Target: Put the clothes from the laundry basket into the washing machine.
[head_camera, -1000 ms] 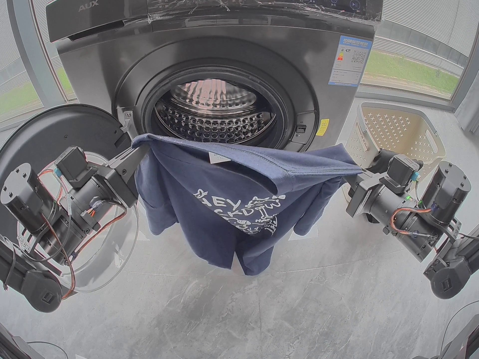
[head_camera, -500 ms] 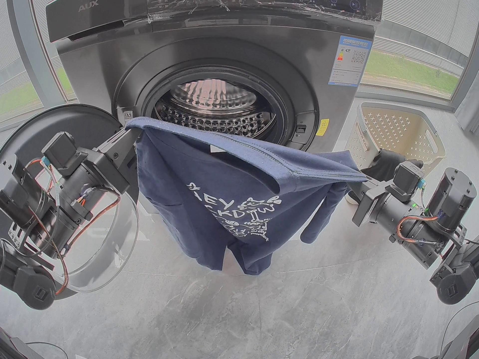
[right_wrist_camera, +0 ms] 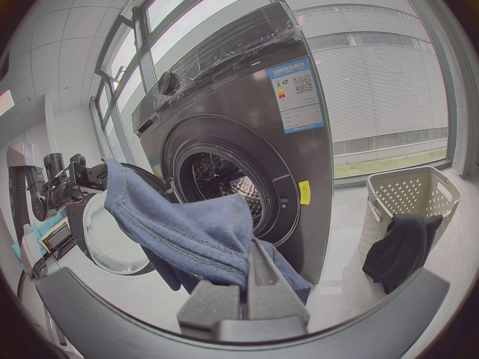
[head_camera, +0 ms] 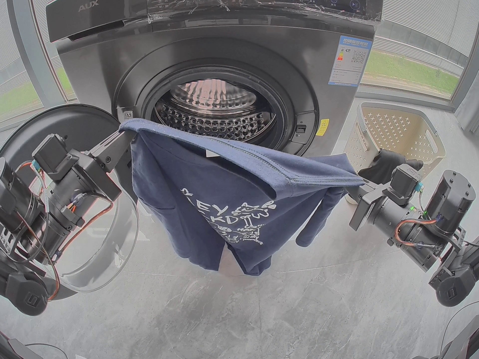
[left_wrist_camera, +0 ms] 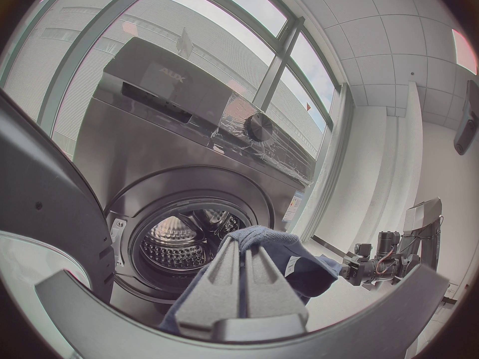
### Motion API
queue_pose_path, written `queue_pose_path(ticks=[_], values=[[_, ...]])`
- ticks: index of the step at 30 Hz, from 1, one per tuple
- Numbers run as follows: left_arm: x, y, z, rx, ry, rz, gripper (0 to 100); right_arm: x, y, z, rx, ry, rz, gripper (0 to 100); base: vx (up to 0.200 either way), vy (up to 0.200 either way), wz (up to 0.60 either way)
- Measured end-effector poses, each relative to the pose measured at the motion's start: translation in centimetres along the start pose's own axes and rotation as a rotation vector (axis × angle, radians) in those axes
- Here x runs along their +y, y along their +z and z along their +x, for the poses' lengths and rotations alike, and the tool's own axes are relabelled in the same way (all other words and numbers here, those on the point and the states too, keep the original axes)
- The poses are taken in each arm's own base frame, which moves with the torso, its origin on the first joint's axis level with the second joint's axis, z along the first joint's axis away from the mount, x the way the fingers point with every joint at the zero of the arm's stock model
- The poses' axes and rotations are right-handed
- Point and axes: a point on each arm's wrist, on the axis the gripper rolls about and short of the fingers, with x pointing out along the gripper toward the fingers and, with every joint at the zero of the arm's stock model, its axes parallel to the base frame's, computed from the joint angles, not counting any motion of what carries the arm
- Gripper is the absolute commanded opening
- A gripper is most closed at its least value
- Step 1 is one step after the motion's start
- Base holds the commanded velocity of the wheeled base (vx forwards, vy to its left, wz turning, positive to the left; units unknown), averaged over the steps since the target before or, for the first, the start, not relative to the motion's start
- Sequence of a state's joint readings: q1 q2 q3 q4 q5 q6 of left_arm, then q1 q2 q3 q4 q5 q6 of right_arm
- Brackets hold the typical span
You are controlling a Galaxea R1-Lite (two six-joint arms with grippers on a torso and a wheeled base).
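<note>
Left tool [head_camera: 125, 134] and right tool [head_camera: 354, 190] were each clamped on a top corner of the navy t-shirt [head_camera: 224, 200] hanging stretched between them, the washing machine [head_camera: 224, 41] open just beyond with its drum [head_camera: 214, 110] looking empty, and a black garment [head_camera: 386, 165] waiting on the laundry basket [head_camera: 429, 125] past the right tool.

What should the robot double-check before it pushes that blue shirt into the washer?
1. Door open: ok, swung wide.
2. Drum opening unblocked: ok.
3. Left fingers shut on the blue shirt: ok.
4. Right fingers shut on its other end: ok.
5. Shirt hem off the floor: cannot tell.
6. Laundry basket emptied: not ok, a black garment hangs over its rim.
</note>
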State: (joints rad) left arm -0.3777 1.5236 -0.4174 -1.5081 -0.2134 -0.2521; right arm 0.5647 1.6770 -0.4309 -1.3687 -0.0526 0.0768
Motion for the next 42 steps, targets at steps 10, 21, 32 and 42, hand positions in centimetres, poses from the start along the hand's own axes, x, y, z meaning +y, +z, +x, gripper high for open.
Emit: queue_pose_path(ticks=[10, 21, 32, 42], values=[[-0.2, 0.0, -0.1, 0.001, -0.007, 0.0, 0, 0.0, 0.3, 0.0, -0.019, 0.001, 0.002, 0, 0.0, 0.0, 0.0], [-1.4, -1.6, -0.4, 0.069, -0.054, -0.002, 0, 0.1, 0.6, 0.2, -0.033, 0.002, 0.0, 0, 0.0, 0.0, 0.0], [-3.8, -3.8, 1.2, 0.125, -0.169, -0.015, 0, 0.7, 0.1, 0.4, -0.014, 0.025, 0.014, 0, 0.0, 0.0, 0.0], [-4.0, -3.6, 3.3, 0.08, -0.178, -0.016, 0, 2.2, -4.7, -0.7, 0.167, 0.078, 0.012, 100, 0.0, 0.0, 0.0]])
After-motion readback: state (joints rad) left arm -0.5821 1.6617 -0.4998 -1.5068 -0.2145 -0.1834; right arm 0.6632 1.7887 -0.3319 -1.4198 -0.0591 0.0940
